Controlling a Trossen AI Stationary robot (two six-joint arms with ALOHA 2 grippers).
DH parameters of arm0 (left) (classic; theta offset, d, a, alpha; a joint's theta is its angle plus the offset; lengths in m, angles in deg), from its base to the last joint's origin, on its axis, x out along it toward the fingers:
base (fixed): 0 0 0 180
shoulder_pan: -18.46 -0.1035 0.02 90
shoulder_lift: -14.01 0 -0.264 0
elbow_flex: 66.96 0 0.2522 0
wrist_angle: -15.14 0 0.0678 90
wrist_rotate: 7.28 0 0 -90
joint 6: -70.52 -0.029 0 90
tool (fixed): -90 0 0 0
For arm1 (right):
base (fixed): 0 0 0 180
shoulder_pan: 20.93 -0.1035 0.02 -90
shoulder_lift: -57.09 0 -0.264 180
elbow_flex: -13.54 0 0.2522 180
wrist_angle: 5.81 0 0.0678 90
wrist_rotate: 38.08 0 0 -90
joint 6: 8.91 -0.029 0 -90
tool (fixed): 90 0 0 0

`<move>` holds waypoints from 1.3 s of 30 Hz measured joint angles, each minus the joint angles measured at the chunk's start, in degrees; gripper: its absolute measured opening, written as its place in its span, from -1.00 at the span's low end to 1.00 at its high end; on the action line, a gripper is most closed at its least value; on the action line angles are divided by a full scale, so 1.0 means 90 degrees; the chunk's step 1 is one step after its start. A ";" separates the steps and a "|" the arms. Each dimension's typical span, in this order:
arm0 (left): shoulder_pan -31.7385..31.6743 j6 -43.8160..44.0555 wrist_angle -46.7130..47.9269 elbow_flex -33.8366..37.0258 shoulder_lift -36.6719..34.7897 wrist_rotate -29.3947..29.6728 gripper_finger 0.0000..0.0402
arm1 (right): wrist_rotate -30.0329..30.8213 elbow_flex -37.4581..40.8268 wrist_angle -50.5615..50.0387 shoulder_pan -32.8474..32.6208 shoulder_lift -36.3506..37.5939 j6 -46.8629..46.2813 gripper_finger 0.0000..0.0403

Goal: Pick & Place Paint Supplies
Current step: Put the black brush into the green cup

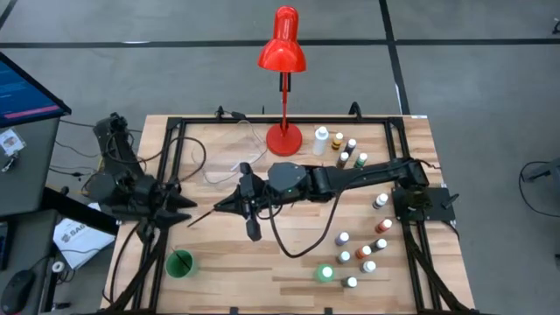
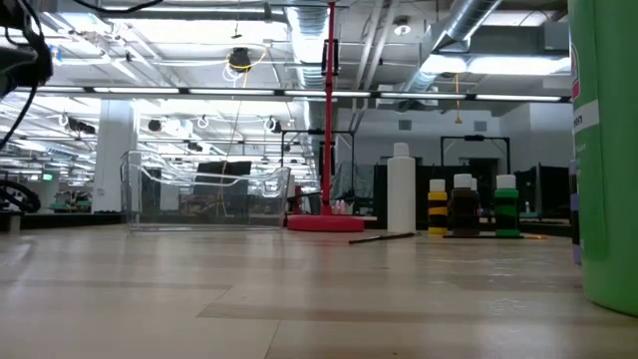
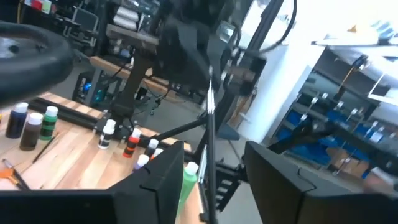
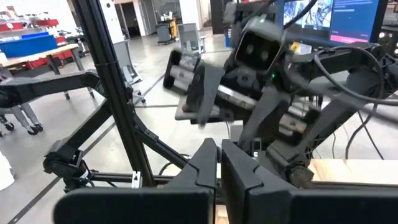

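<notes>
The right gripper [image 1: 229, 204] is extended to the middle of the light wooden slatted table [image 1: 227, 271], its dark fingers [image 4: 208, 163] pressed together around a thin dark-handled brush [image 1: 203, 214], whose free end points toward the left gripper [image 1: 179, 210]. In the left wrist view the same brush [image 3: 210, 124] stands as a thin rod between that gripper's spread dark fingers [image 3: 163, 174], which do not touch it. The small white-capped paint bottles sit in two groups: one cluster [image 1: 341, 150] just beside the round base of the tall red desk lamp [image 1: 283, 87], another [image 1: 363, 254] scattered along the table's right side. A round green cup [image 1: 180, 263] stands near the front left corner.
</notes>
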 joint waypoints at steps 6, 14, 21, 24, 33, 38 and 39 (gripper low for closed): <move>0.0000 -0.0759 -0.0011 -0.0001 -0.0798 0.0149 -0.18 | -0.0057 -0.0032 0.0242 -0.0066 -0.0264 0.0105 -1.00; -0.0002 -0.1484 -0.0061 -0.0002 -0.1420 0.0665 -0.21 | -0.0555 0.0016 0.0702 -0.0106 -0.0994 0.0232 -1.00; -0.0002 -0.1486 -0.0064 -0.0002 -0.1332 0.0665 -0.21 | -0.0976 -0.0026 0.1693 -0.0147 -0.1627 0.0271 -1.00; -0.0002 -0.1483 -0.0074 -0.0002 -0.1267 0.0665 -0.21 | -0.1022 -0.0025 0.1904 -0.0141 -0.1812 0.0223 -1.00; -0.0002 -0.1466 -0.0087 -0.0002 -0.1183 0.0716 -0.21 | -0.1124 -0.0267 0.1820 -0.0144 -0.2171 0.0222 -1.00; -0.0002 -0.1466 -0.0092 -0.0002 -0.1181 0.0719 -0.21 | -0.1147 -0.0282 0.1835 -0.0149 -0.2281 0.0203 -1.00; -0.0002 -0.1466 -0.0095 -0.0002 -0.1183 0.0719 -0.21 | -0.1145 -0.0282 0.1836 -0.0160 -0.2313 0.0205 -1.00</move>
